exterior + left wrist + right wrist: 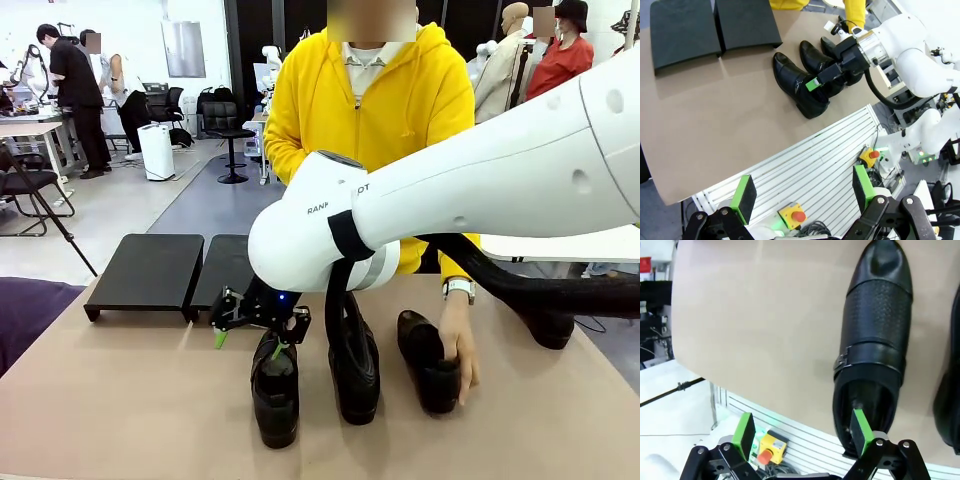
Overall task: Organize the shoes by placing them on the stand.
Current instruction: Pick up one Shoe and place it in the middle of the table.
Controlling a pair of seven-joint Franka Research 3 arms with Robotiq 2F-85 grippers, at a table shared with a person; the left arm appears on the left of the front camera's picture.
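hanging low over the first shoe (275, 405), the right gripper (250, 342) has its two fingers spread apart and clamped on nothing. that shoe is the 9 o'clock one in a row of three black loafers standing side by side on the tan table (120, 400). in the right wrist view it runs with its toe at 12 o'clock and its open heel end at 6 o'clock. one green pad (861, 432) sits right at the rim of the opening, and the other hangs over bare tabletop at 9 o'clock of the shoe. whether the near pad touches the leather i cannot tell. the right arm (480, 190) crosses in from 3 o'clock, over the second shoe (355, 390). the third shoe (425, 375), at the 3 o'clock end of the row, has the person's hand (462, 350) laid against its outer side. the stand (150, 268), two flat black platforms butted side by side, sits on the table at 10 o'clock of the row, near it but apart; all three shoes are on the tabletop. the left gripper (802, 192) is held high above the robot's edge of the table, over a white slatted base (810, 165), its green pads wide apart with nothing between them.
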